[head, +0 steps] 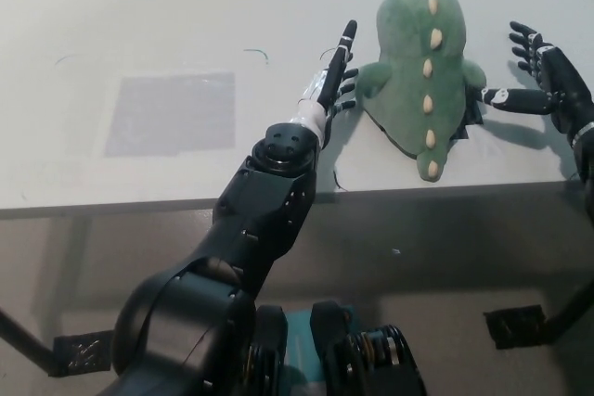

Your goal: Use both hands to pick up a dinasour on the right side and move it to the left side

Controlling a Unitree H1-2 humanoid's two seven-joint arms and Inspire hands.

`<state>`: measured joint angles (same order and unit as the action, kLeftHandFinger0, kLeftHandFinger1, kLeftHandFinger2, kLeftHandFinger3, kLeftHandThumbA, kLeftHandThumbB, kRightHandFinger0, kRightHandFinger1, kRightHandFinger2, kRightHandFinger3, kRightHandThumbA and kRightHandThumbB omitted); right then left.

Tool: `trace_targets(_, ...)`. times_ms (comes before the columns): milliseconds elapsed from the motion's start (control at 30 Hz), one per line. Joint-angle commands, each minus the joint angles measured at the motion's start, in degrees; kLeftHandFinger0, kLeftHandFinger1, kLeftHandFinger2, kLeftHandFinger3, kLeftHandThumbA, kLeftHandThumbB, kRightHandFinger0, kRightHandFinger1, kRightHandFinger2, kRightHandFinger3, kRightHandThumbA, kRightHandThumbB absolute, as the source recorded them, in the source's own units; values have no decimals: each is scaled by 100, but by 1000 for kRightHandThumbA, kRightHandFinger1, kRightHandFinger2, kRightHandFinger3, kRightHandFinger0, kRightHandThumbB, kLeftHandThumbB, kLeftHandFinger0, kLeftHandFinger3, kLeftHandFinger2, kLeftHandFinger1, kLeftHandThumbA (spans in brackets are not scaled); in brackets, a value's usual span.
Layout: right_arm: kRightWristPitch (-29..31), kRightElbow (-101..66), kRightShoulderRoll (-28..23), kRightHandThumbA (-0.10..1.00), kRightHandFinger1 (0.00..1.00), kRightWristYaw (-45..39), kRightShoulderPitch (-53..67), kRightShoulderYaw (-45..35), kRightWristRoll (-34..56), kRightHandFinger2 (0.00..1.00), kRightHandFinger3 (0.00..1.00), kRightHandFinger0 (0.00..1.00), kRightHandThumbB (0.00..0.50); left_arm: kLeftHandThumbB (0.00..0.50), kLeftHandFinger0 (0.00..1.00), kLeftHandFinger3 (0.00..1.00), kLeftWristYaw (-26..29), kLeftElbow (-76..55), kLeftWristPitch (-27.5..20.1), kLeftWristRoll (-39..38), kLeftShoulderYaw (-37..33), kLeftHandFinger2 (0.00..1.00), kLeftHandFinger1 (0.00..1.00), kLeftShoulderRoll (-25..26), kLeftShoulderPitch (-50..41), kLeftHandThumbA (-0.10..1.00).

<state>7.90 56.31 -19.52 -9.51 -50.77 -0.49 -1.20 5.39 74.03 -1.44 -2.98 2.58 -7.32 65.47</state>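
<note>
White table (pixel 139 25) carries the green dinosaur (pixel 422 71), flanked by left hand (pixel 336 71) and right hand (pixel 543 81), fingers spread, holding nothing.

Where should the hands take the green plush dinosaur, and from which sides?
Best guess: squeeze the dinosaur at its wide body, one palm per flank. It lies flat on the table, spine spikes up, so the two soft sides are exposed while the narrow end near the table edge gives little to press on. The left hand and the right hand, both open, flank it; close them inward.
</note>
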Motion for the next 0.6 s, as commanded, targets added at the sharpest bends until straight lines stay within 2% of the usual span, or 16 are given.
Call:
trace_targets(0, -39, -141, -13, 1000, 1000, -64, -206, -49, 89, 1000, 1000, 1000, 57, 343, 1000, 1000, 57, -34, -166, 85, -69, 1000, 1000, -33, 238, 1000)
trace_targets(133, -102, -155, 85, 1000, 1000, -173, -221, -87, 194, 1000, 1000, 1000, 69, 358, 1000, 1000, 55, -3, -162, 62, -57, 1000, 1000, -73, 237, 1000)
trace_targets(267, 17, -300, 278, 1000, 1000, -212, -137, -114, 273, 1000, 1000, 1000, 37, 355, 1000, 1000, 97, 3, -202, 23, -19, 1000, 1000, -178, 226, 1000)
trace_targets(333, -33, -390, 381, 1000, 1000, -87, -108, -40, 148, 1000, 1000, 1000, 92, 358, 1000, 1000, 106, 32, -218, 25, -24, 1000, 1000, -245, 248, 1000)
trace_targets(467, 26, -399, 515, 1000, 1000, -95, -100, -65, 180, 1000, 1000, 1000, 64, 362, 1000, 1000, 138, 33, -184, 83, -79, 1000, 1000, -271, 294, 1000)
trace_targets(567, 163, -286, 559, 1000, 1000, -139, -141, -47, 163, 1000, 1000, 1000, 80, 355, 1000, 1000, 190, 47, -114, 83, -81, 1000, 1000, -308, 365, 1000)
